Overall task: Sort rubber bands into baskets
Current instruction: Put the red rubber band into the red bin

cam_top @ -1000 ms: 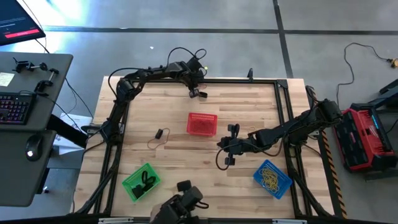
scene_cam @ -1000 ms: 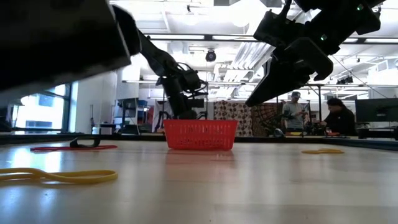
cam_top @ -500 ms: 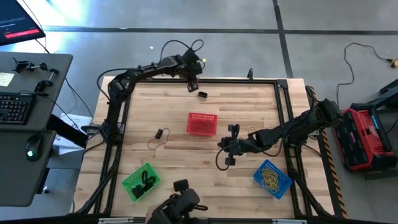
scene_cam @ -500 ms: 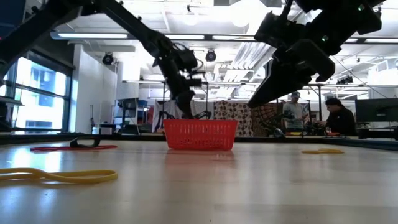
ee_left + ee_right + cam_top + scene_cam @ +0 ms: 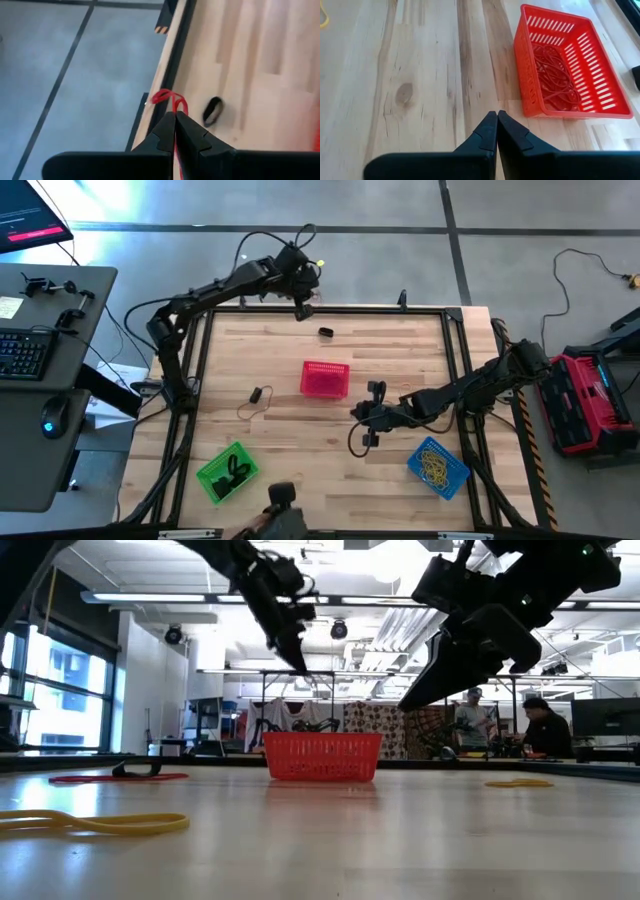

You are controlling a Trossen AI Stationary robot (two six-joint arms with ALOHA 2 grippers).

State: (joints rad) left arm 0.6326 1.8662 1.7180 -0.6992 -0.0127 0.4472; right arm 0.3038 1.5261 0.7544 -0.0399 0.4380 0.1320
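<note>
At table's far edge, left pincer (image 5: 175,116) closed, pinching red rubber band (image 5: 167,96) at fingertips.

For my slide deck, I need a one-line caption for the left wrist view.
Left gripper shut on a red rubber band above the table's edge, a black band lying on the wood.

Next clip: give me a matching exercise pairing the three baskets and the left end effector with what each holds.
Column 1:
1. red basket
2. blue basket
3. green basket
4. left end effector

Column 2:
A. black rubber bands
B. one red rubber band, pinched
C. pile of red rubber bands
D. yellow rubber bands

Pairs: 1-C, 2-D, 3-A, 4-B
</note>
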